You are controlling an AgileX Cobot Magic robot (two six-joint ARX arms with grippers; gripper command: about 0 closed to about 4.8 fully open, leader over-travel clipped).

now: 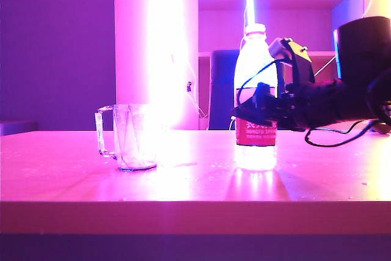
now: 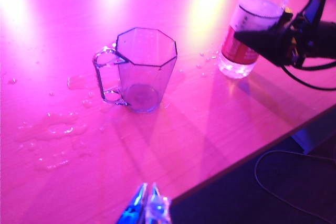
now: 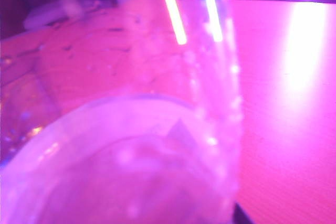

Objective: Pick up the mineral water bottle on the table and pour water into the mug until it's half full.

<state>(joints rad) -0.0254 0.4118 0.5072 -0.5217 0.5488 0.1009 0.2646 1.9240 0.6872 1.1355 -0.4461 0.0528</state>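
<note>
The mineral water bottle (image 1: 255, 59) stands upright on the table (image 1: 195, 178), right of centre, its red label (image 1: 255, 134) low and clear water (image 1: 255, 156) at its base. My right gripper (image 1: 252, 114) reaches in from the right, its black fingers (image 2: 261, 40) against the label band of the bottle (image 2: 251, 19). In the right wrist view the bottle (image 3: 131, 150) fills the frame, with one dark fingertip (image 3: 242, 216) at its side. The clear glass mug (image 1: 131, 139) stands to the left, handle turned away from the bottle. My left gripper (image 2: 149, 186) hangs shut over the table edge, short of the mug (image 2: 146, 66).
Spilled water drops and a small puddle (image 2: 55, 129) lie on the tabletop beside the mug. The table's front edge (image 2: 241, 158) runs diagonally near my left gripper. A black cable (image 1: 336, 139) trails from the right arm. Shelves and a bright light strip stand behind the table.
</note>
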